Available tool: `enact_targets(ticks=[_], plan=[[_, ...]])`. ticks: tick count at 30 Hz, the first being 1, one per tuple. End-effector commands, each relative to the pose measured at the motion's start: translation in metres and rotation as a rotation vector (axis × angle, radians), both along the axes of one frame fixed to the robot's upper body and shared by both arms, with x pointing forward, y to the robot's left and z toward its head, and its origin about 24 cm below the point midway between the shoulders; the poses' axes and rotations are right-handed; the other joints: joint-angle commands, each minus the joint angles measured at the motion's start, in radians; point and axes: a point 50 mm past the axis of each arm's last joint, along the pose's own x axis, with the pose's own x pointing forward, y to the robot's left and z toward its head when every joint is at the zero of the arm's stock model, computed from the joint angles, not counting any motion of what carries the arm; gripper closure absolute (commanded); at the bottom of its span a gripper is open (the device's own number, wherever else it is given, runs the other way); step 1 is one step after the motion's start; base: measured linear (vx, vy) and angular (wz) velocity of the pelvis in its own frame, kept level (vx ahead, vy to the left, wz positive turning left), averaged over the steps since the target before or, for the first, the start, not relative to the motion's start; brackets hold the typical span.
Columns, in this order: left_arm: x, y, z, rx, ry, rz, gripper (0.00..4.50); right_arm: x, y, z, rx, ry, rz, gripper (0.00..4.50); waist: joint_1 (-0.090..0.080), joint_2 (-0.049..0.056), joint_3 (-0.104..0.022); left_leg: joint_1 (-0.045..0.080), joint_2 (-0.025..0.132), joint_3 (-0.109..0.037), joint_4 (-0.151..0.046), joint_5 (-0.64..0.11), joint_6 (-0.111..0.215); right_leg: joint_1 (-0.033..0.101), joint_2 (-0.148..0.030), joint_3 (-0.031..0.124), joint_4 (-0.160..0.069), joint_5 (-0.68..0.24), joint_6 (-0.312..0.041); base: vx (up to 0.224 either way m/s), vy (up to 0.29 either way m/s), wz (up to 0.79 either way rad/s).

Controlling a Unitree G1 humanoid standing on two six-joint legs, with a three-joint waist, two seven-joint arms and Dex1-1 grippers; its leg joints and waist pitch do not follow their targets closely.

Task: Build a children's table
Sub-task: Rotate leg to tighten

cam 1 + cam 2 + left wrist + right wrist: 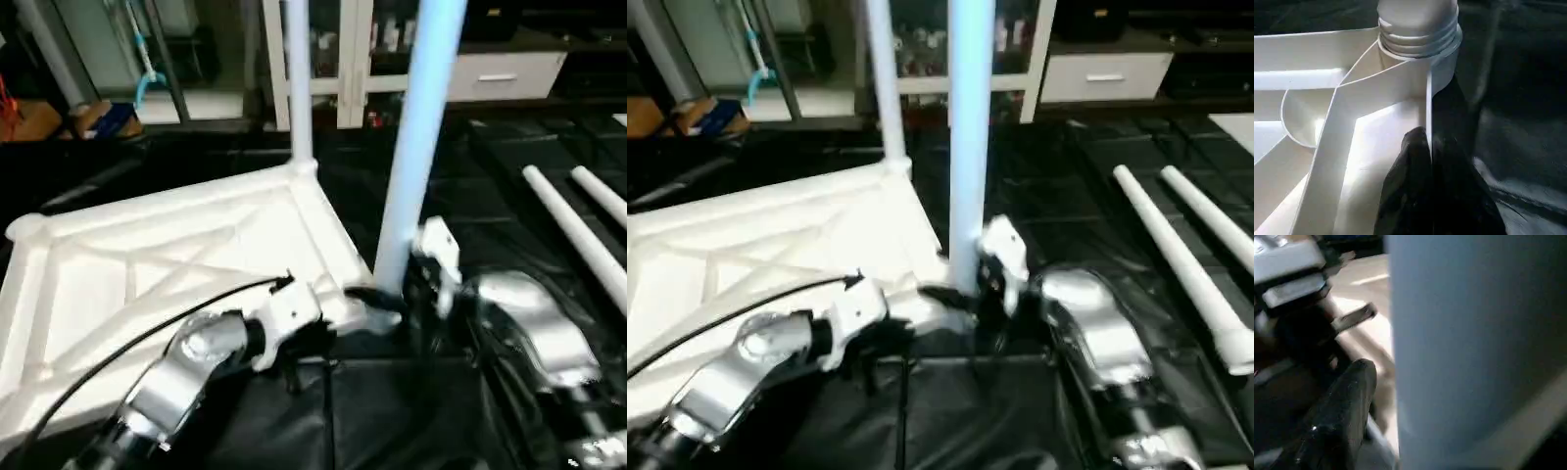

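Four legs, one top – a table part-built on black sheeting. Top (176,255) lies ribs-up so its corner sockets face upward to take the legs. Far leg (299,88) stands upright in the corner at 12 o'clock. Near leg (416,137) stands in the corner at 4 o'clock; the left wrist view shows thread (1418,36) still bare above the socket, so it is probably not yet screwed home.

Left gripper (1430,147) – fingers pinched together over the top's thin rim just below that socket, likely to hold the top steady against turning.

Right gripper (1393,416) – at the near leg's base, at 3 o'clock of it; one black finger (1344,406) lies just beside the shaft; whether the leg is clasped I cannot tell.

Two spare legs (578,230) lie flat, side by side, at 2 o'clock, within reach.
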Motion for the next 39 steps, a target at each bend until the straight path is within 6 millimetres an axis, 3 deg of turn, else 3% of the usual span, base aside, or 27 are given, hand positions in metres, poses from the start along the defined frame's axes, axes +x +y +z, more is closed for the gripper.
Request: enact_targets(ticks=[1, 7, 9, 15, 27, 31, 33, 34, 35, 36, 38, 39], plan=[[-0.004, 0.0, 0.001, -0.013, 0.006, -0.027, 4.5, -0.003, 0.0, 0.003, -0.001, 0.005, 0.058, 1.18, -0.003, -0.018, -0.052, 0.014, 0.066, -0.03, -0.075, -0.191, 0.087, 0.044, -0.054, 0.042, -0.057, -0.212, -0.238, 0.0, 0.0, 0.0], [-0.006, 0.003, 0.002, -0.011, 0.014, -0.034, 4.5, -0.005, -0.005, 0.002, -0.028, 0.012, 0.081, 1.18, -0.007, -0.02, -0.049, 0.016, 0.065, -0.032, -0.079, -0.24, 0.05, 0.04, -0.055, 0.044, -0.068, -0.318, -0.2, 0.0, 0.0, 0.0], [-0.006, 0.003, 0.002, -0.01, 0.015, -0.039, 4.5, -0.003, -0.007, 0.001, -0.04, 0.005, 0.068, 1.18, -0.007, -0.02, -0.051, 0.015, 0.064, -0.033, -0.078, -0.23, 0.049, 0.04, -0.055, 0.044, -0.067, -0.306, -0.198, 0.0, 0.0, 0.0], [-0.007, 0.002, 0.003, -0.012, 0.017, -0.044, 4.5, 0.0, -0.009, -0.003, -0.058, 0.018, 0.043, 1.84, -0.006, -0.021, -0.054, 0.012, 0.063, -0.032, -0.074, -0.187, 0.067, 0.043, -0.054, 0.043, -0.059, -0.246, -0.219, 0.0, 0.0, 0.0], [-0.009, 0.004, 0.001, 0.0, 0.026, -0.046, 4.5, 0.0, -0.011, -0.004, -0.049, 0.024, 0.036, 2.53, -0.006, -0.019, -0.054, 0.013, 0.064, -0.032, -0.073, -0.199, 0.067, 0.042, -0.053, 0.042, -0.059, -0.258, -0.218, 0.0, 0.0, 0.0], [-0.003, 0.003, -0.001, 0.013, 0.029, 0.011, 4.5, 0.01, 0.001, -0.01, -0.046, -0.018, -0.11, 2.55, -0.01, -0.021, -0.051, 0.011, 0.062, -0.033, -0.075, -0.216, 0.059, 0.042, -0.053, 0.042, -0.061, -0.286, -0.212, 0.0, 0.0, 0.0], [0.001, 0.002, -0.003, 0.024, 0.029, 0.051, 4.5, 0.015, 0.004, -0.015, -0.066, -0.033, -0.192, 2.56, -0.021, -0.02, -0.047, 0.01, 0.059, -0.035, -0.079, -0.252, 0.028, 0.039, -0.053, 0.042, -0.067, -0.355, -0.196, 0.0, 0.0, 0.0], [0.005, 0.001, -0.004, 0.032, 0.031, 0.093, 4.5, 0.019, 0.007, -0.019, -0.073, -0.043, -0.253, 2.56, -0.026, -0.025, -0.046, 0.009, 0.058, -0.035, -0.08, -0.263, 0.021, 0.039, -0.052, 0.041, -0.069, -0.375, -0.187, 0.0, 0.0, 0.0], [0.023, 0.0, -0.008, 0.065, 0.011, 0.259, 4.5, 0.026, 0.015, -0.028, -0.057, -0.02, -0.449, 2.57, -0.036, -0.022, -0.043, 0.012, 0.057, -0.035, -0.08, -0.291, 0.005, 0.031, -0.05, 0.042, -0.072, -0.413, -0.175, 0.0, 0.0, 0.0], [0.027, 0.0, -0.009, 0.074, 0.007, 0.3, 4.5, 0.028, 0.017, -0.031, -0.053, -0.011, -0.497, 2.57, -0.043, -0.023, -0.04, 0.02, 0.054, -0.037, -0.081, -0.32, -0.016, 0.026, -0.05, 0.04, -0.081, -0.463, -0.162, 0.0, 0.0, 0.0], [0.034, -0.003, -0.009, 0.065, 0.006, 0.369, 4.5, 0.031, 0.02, -0.034, -0.073, -0.03, -0.583, 2.58, -0.046, -0.023, -0.045, 0.016, 0.054, -0.045, -0.083, -0.332, -0.025, 0.034, -0.053, 0.036, -0.082, -0.483, -0.139, 0.0, 0.0, 0.0], [0.036, -0.004, -0.009, 0.061, 0.005, 0.393, 4.5, 0.032, 0.021, -0.035, -0.073, -0.03, -0.606, 2.58, -0.048, -0.023, -0.043, 0.017, 0.054, -0.043, -0.083, -0.354, -0.021, 0.028, -0.053, 0.037, -0.087, -0.489, -0.132, 0.0, 0.0, 0.0]])
